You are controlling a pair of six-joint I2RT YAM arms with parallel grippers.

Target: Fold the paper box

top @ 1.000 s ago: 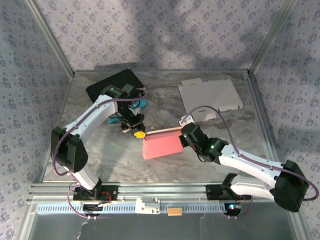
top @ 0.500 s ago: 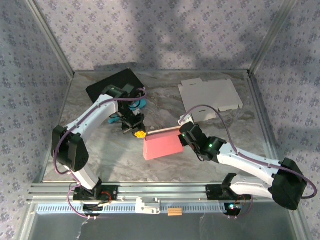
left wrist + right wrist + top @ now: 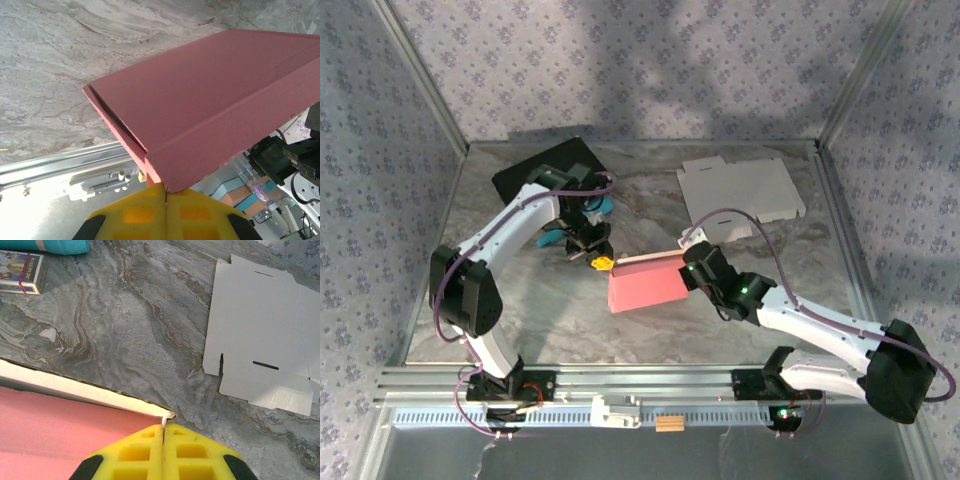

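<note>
Pink partly folded paper box (image 3: 645, 285) mid-table over grey marble tabletop (image 3: 620, 335), long axis running left-right between arms. Left gripper (image 3: 601, 263) pinched tight on box's far-left corner — yellow pads (image 3: 135, 215) together on card edge in wrist view. Right gripper (image 3: 689, 274) likewise clamped on right end's edge. Both arms equally near, one per end — next fold likely turns on working across that axis. Resting or lifted: cannot tell.

- Grey marbled table (image 3: 650, 330).
- White flat box blank (image 3: 740, 190) lies at one o'clock.
- Black pad (image 3: 542, 166) at eleven o'clock, teal item (image 3: 604, 206) just beside it.
</note>
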